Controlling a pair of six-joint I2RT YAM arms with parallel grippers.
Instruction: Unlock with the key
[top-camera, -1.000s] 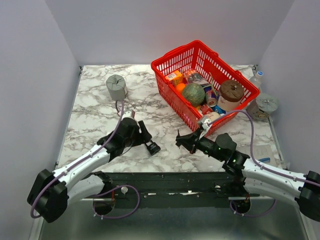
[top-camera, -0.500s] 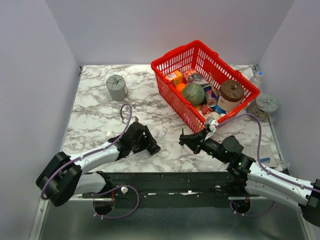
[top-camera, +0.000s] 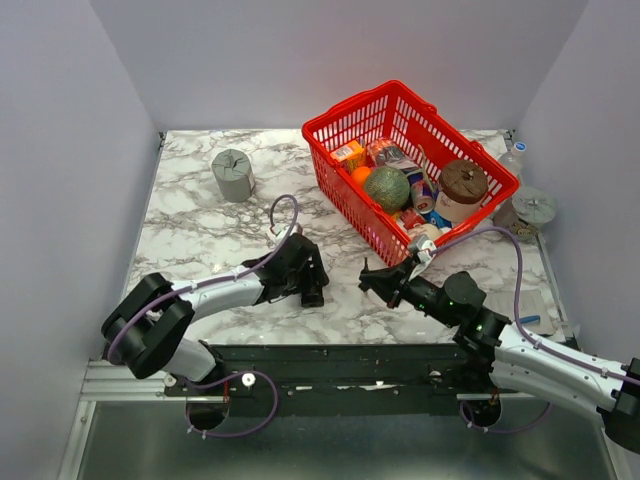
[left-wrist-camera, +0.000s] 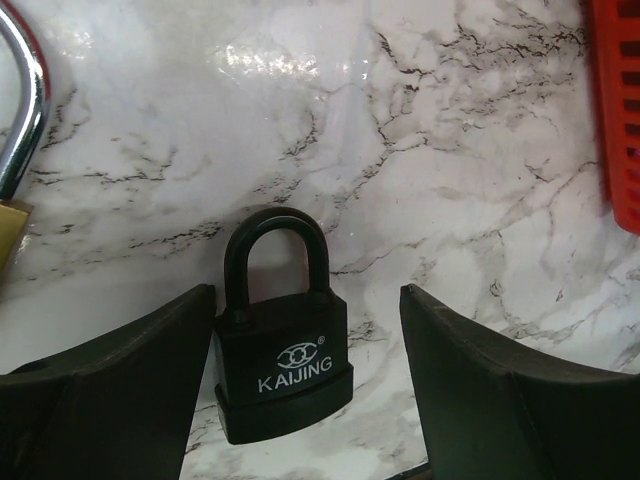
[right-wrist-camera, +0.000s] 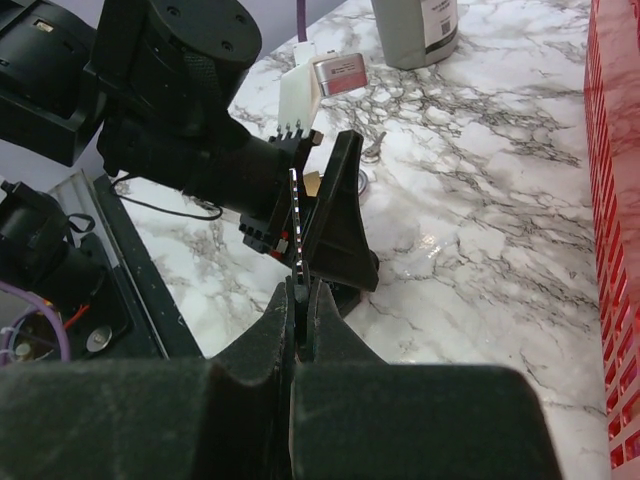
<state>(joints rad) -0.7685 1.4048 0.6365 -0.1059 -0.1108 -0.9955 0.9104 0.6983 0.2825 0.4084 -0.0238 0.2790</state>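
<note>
Though hidden overhead, left wrist shows black padlock (left-wrist-camera: 283, 370) between spread left fingers (left-wrist-camera: 110, 390), right fingers (right-wrist-camera: 272, 335) closed.

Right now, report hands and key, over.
Left hand open, straddling black padlock. Right hand shut on key. Brass padlock beside it, apart.

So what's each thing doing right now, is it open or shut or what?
black padlock: shackle shut, lying flat.
left tool: open, one finger on each side of the black padlock.
right tool: shut; it pinches the key.
brass padlock: mostly out of view, can't tell.
red basket: upright, full of groceries.
</note>
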